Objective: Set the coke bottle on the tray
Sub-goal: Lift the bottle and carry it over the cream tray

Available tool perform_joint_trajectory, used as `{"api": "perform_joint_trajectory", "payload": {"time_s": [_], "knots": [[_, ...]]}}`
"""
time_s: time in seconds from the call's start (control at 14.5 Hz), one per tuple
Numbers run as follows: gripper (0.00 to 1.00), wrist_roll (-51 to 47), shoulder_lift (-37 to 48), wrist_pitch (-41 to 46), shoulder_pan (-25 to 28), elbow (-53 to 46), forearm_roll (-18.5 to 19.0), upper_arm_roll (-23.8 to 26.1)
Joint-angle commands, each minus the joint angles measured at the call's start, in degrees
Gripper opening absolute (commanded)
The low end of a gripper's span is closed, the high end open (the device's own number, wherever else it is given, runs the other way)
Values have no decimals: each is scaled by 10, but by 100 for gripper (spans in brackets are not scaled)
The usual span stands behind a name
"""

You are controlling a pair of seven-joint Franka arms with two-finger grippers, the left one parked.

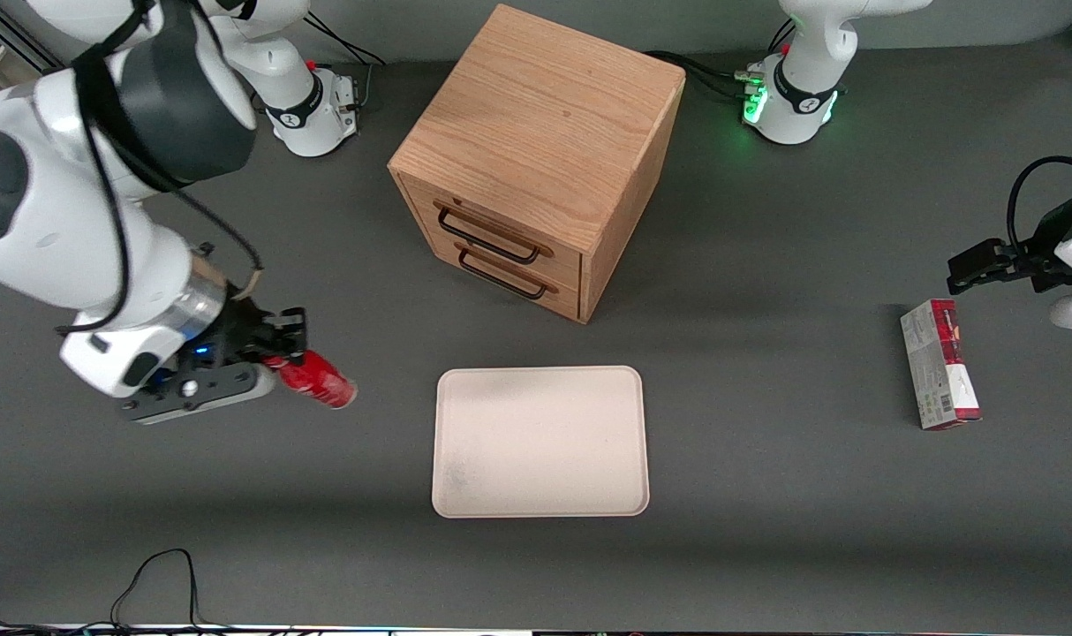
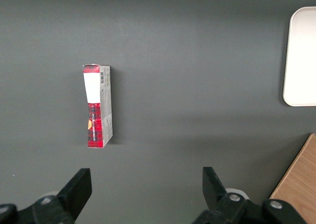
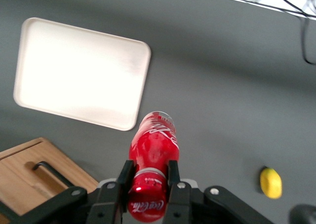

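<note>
My right gripper (image 1: 280,353) (image 3: 148,172) is shut on the coke bottle (image 1: 317,380) (image 3: 154,145), a small red bottle held by its neck just below the red cap. The bottle hangs tilted above the grey table, toward the working arm's end, apart from the tray. The cream-white tray (image 1: 540,442) (image 3: 81,73) (image 2: 301,56) lies flat and bare in front of the wooden drawer cabinet (image 1: 536,159), nearer the front camera than it.
A red-and-grey carton (image 1: 939,362) (image 2: 98,105) lies toward the parked arm's end of the table. The wrist view shows a yellow lemon (image 3: 271,183) on the table and a corner of the cabinet (image 3: 39,169). Cables (image 1: 156,583) trail along the table's front edge.
</note>
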State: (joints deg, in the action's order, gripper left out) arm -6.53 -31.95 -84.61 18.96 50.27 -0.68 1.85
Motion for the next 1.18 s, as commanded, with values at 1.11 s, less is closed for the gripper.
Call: {"api": "perform_joint_trajectory", "payload": {"time_s": [1.11], "knots": [[0, -7, -174, -219, 74, -11, 56, -1]]}}
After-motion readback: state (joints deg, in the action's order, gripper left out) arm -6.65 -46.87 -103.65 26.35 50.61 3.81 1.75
